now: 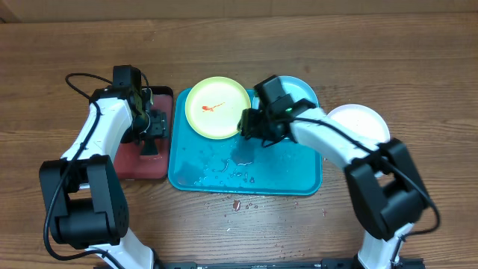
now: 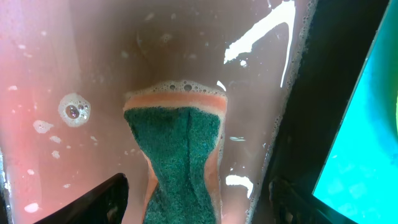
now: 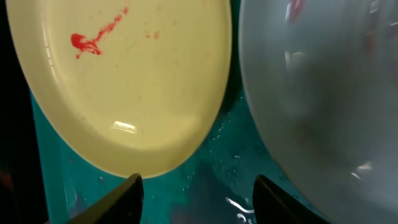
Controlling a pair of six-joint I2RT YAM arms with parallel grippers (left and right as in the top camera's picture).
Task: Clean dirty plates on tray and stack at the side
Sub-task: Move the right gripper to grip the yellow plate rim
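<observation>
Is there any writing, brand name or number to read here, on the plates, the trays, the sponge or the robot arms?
None: no word, number or logo can be read on the lime-green plate, the turquoise tray, the sponge, the left arm or the right arm.
The red smear on the plate is a stain, not writing.
</observation>
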